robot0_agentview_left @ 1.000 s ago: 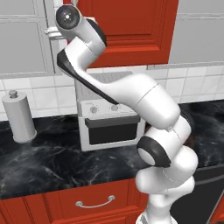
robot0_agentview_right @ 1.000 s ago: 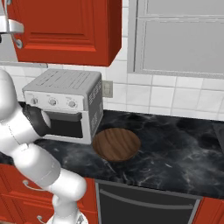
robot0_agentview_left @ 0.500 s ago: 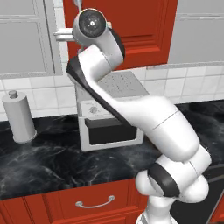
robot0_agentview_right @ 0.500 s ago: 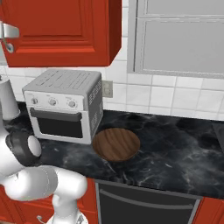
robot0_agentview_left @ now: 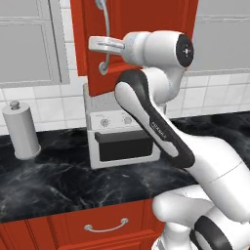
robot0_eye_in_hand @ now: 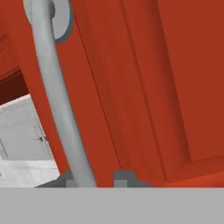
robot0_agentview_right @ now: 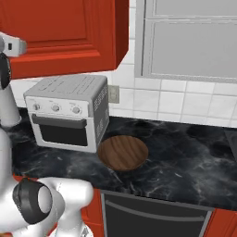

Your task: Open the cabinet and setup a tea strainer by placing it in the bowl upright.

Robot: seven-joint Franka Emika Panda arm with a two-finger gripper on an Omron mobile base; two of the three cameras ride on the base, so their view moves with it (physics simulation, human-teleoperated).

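The red cabinet point(robot0_agentview_left: 146, 14) hangs above the toaster oven, and its door point(robot0_eye_in_hand: 153, 87) stands ajar. My gripper point(robot0_agentview_left: 97, 45) reaches leftward across the door at mid-height of the long silver handle point(robot0_agentview_left: 103, 68). In the hand view the handle point(robot0_eye_in_hand: 57, 100) runs down between my fingertips, closer to the left one, and my gripper point(robot0_eye_in_hand: 95, 178) is open around it. The dark wooden bowl point(robot0_agentview_right: 122, 152) sits on the black counter to the right of the toaster oven. From the right the cabinet point(robot0_agentview_right: 55, 32) shows its panelled front. The tea strainer is hidden.
A white toaster oven point(robot0_agentview_left: 124, 139) stands on the marble counter point(robot0_agentview_left: 49, 180) below the cabinet. A grey canister point(robot0_agentview_left: 20, 129) stands at the left. Grey wall cabinets point(robot0_agentview_right: 190, 39) flank the red one. A red drawer point(robot0_agentview_left: 105, 225) lies under the counter.
My hand has moved right and outward with the handle, and the elbow has swung from the left over to the right. The door has swung partly open.
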